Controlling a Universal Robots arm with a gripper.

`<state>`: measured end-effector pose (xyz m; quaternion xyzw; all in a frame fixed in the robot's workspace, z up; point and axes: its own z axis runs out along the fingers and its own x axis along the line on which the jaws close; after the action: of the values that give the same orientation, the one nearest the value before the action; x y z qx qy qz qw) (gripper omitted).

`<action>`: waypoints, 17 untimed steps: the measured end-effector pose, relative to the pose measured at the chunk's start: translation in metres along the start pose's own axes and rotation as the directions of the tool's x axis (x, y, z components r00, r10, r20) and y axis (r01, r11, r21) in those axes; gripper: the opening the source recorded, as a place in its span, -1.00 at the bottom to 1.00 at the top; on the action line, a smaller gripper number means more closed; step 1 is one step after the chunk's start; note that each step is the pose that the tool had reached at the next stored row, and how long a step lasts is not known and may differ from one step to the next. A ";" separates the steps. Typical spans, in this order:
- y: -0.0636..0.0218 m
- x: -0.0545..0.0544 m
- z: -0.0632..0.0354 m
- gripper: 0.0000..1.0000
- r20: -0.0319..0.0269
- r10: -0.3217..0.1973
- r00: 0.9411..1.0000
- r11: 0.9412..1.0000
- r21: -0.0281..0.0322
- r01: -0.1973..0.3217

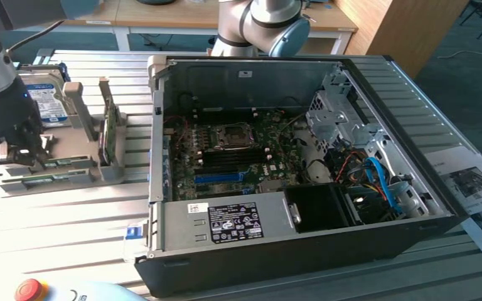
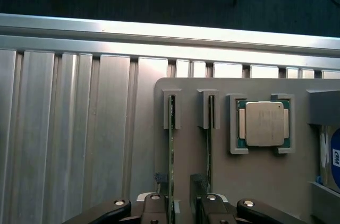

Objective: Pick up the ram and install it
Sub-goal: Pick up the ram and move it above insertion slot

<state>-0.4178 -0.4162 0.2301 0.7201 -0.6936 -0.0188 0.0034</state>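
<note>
We have the gripper poised over the grey holder, which lies on the slatted aluminium worktop and gives each part its own seat. The ram stands on its long edge in the holder's outermost slot, the one farthest from the holder's processor pocket, with its far end caught in a slotted bracket. We take it that this upright pose leaves both flat faces free for a pinch from above. The fingers are spread apart, one on each side of that stick, with nothing clamped between them; we cannot tell how low they sit against the board. A second stick stands in the neighbouring holder slot, parallel and just beside, and one finger appears to hang over it, so the spacing leaves little room. The processor lies flat in the holder's square pocket beyond that second stick, and the hard drive sits at the holder's end past the processor. The open computer case stands on the exterior view's right of the holder, its motherboard facing up, presumably so a stick can go in from above. We judge the pick-up lined up but not yet made: the ram rests in the holder.
</note>
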 end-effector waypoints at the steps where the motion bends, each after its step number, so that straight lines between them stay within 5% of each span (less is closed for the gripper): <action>1: 0.0000 0.000 0.0018 -0.40 0.000 0.000 1.000 1.000 0.000 0.000; 17: -0.0004 0.000 0.0186 -0.40 0.000 0.000 1.000 1.000 0.000 0.000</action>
<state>-0.4180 -0.4162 0.2115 0.7201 -0.6937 -0.0189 0.0035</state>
